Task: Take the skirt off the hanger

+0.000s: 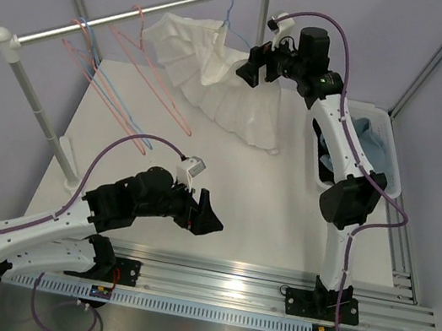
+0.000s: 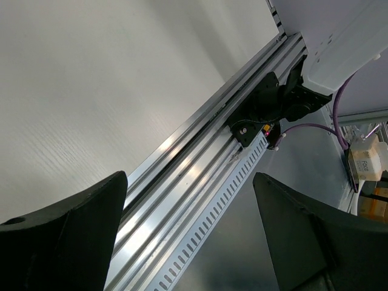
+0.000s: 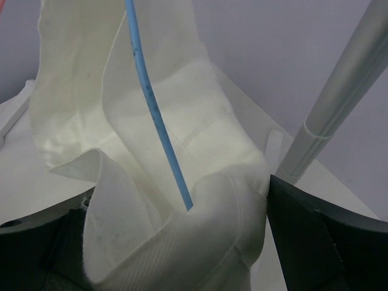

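Status: one white pleated fabric skirt (image 1: pixel 232 103) is still on its hanger, not removed. It hangs from one light-blue wire hanger (image 1: pixel 227 8) at the right end of the single metal garment rail (image 1: pixel 145 15), and its hem reaches the white desk (image 1: pixel 266 199).

Arms: two.

Right fingers (image 1: pixel 251 70) are up at the top of the skirt, just under the rail. In the right wrist view both fingers are spread wide, one on each side of the bunched waistband. The fabric fills the gap and touches the inner face of at least the right-hand one. Looks like a straddle, not a clamp. The blue wire (image 3: pixel 154 115) runs down into the fold between them, and one upright rail post (image 3: pixel 339 103) stands just beside.

Left fingers (image 1: pixel 208 215) are low over the front of the desk, well apart from the skirt. In the left wrist view they are spread wide with nothing between them, just bare desk (image 2: pixel 91 91) and the aluminium base rail (image 2: pixel 200 163) below.

Other hangers on the rail, all bare, left of the skirt:
- two pink wire hangers (image 1: pixel 162 87), as far as I can separate the wires
- one more light-blue wire hanger (image 1: pixel 90 35)

That makes four hangers in total and one garment hung. One white bin (image 1: pixel 383 143) sits at the right desk edge behind the right arm. There is blue fabric inside it, but I can't tell what.
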Action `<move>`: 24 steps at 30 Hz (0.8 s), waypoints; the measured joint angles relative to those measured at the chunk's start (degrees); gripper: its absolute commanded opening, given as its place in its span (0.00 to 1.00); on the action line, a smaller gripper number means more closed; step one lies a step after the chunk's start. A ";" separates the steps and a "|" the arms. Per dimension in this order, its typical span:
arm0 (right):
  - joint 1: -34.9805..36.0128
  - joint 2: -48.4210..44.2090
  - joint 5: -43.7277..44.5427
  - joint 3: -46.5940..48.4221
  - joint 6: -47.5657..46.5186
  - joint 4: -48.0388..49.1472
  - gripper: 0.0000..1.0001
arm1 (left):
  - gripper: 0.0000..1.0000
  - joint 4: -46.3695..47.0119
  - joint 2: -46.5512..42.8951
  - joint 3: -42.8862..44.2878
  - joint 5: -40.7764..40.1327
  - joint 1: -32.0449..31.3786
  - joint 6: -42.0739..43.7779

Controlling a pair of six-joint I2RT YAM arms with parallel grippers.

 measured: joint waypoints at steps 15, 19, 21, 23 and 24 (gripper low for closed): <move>0.33 6.49 -10.01 7.54 -0.35 -2.03 0.00 | 0.87 0.02 1.20 -0.02 0.00 0.00 0.52; 0.92 6.51 -11.17 7.54 -0.07 -1.88 0.00 | 0.87 0.00 0.92 -0.02 0.00 0.00 0.52; 1.16 6.51 -11.89 7.54 -0.04 -1.92 0.00 | 0.87 -0.04 0.59 -0.02 0.00 0.00 0.50; 1.44 6.36 -11.91 7.23 -0.22 -1.75 0.00 | 0.87 -0.04 0.20 -0.02 0.00 0.00 0.50; 1.57 5.95 -11.78 6.40 -0.35 -1.25 0.00 | 0.87 -0.04 -0.02 -0.02 0.00 0.00 0.50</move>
